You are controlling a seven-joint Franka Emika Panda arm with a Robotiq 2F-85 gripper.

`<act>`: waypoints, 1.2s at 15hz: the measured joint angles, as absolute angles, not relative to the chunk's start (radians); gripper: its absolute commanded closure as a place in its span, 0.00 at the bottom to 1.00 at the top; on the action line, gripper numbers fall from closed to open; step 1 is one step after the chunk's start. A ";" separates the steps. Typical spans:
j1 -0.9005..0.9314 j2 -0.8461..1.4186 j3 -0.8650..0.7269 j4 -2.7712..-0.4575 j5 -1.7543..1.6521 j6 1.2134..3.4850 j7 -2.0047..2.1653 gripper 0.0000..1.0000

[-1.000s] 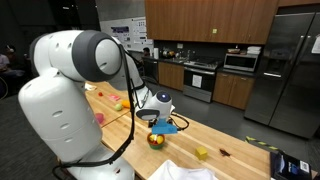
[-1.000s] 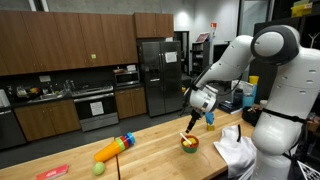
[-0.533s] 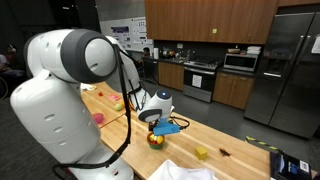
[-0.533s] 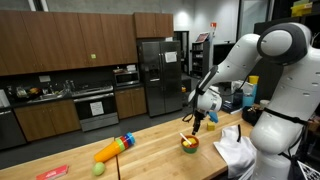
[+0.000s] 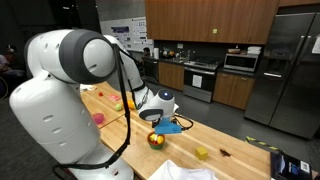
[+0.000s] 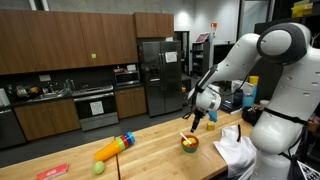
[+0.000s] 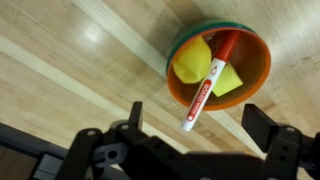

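Exterior view, centre: the tool (image 5: 158,124) hangs just above the bowl (image 5: 155,143) on the wooden surface (image 5: 235,145), empty, jaws spread wide. Exterior view, right of centre: the tool (image 6: 192,124) stands over the bowl (image 6: 188,145), near a white cloth (image 6: 235,150). Compared with a second earlier, the arm's upper links have hardly moved and the tool has moved slightly, level. Wrist view, upper right: the bowl (image 7: 255,75) holds yellow pieces (image 7: 190,60) and a red-and-white marker (image 7: 203,88), which overhangs the rim, apparently too long to lie inside.
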State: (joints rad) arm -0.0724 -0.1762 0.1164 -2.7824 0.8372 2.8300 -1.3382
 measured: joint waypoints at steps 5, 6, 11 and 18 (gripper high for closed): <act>-0.150 -0.230 0.027 -2.773 0.942 2.907 -1.351 0.00; -0.175 -0.242 0.009 -2.772 0.958 2.921 -1.355 0.00; -0.276 -0.285 -0.068 -2.771 1.091 3.005 -1.388 0.00; -0.368 -0.281 -0.166 -2.779 1.263 2.980 -1.337 0.00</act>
State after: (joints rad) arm -0.3676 -0.2811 -0.1655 -2.7792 1.2630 2.9803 -1.3371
